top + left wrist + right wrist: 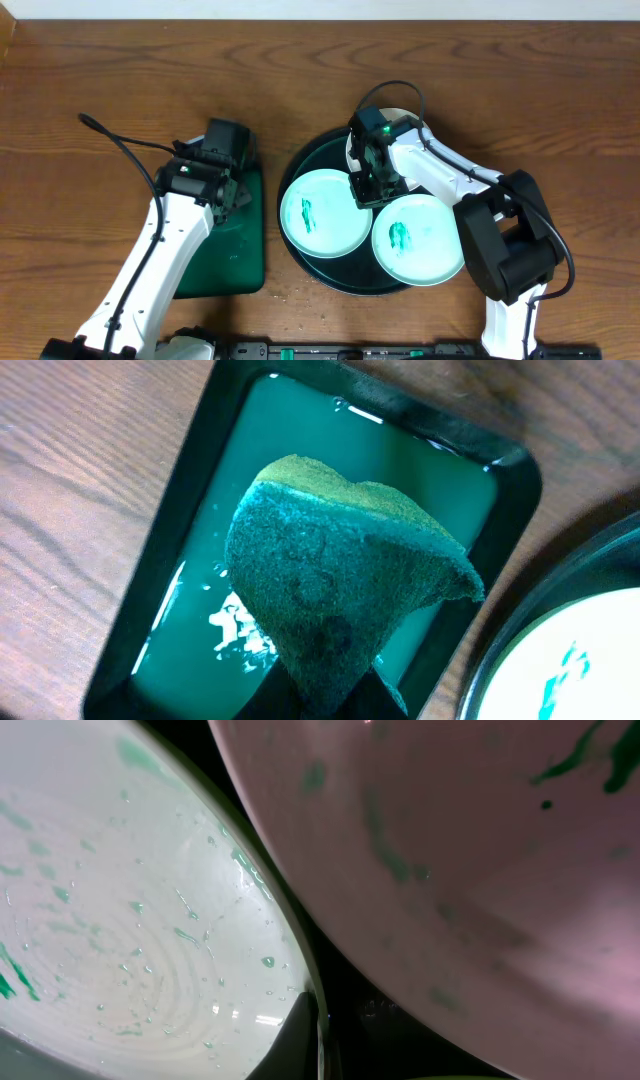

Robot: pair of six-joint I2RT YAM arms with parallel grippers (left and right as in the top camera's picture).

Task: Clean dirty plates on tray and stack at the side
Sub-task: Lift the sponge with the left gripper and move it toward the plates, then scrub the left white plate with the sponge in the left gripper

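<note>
My left gripper (234, 196), clamped on the sponge (340, 580), hangs over the small tray (245, 250) just left of the tray (300, 165), so the plate (322, 212) on the tray's left side lies to my right, nearest this arm, while my right gripper (372, 188) sits closed by the far plate (392, 114).

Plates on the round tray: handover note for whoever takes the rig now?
Left gripper: shut on the sponge above the rectangular tray of green liquid.
Right gripper: shut at the third plate, far side of the round tray; grip unconfirmed.
Left plate and right plate lie on the tray, both smeared.
Done: nothing stacked.
Left: wipe all three, stack beside the tray.
</note>
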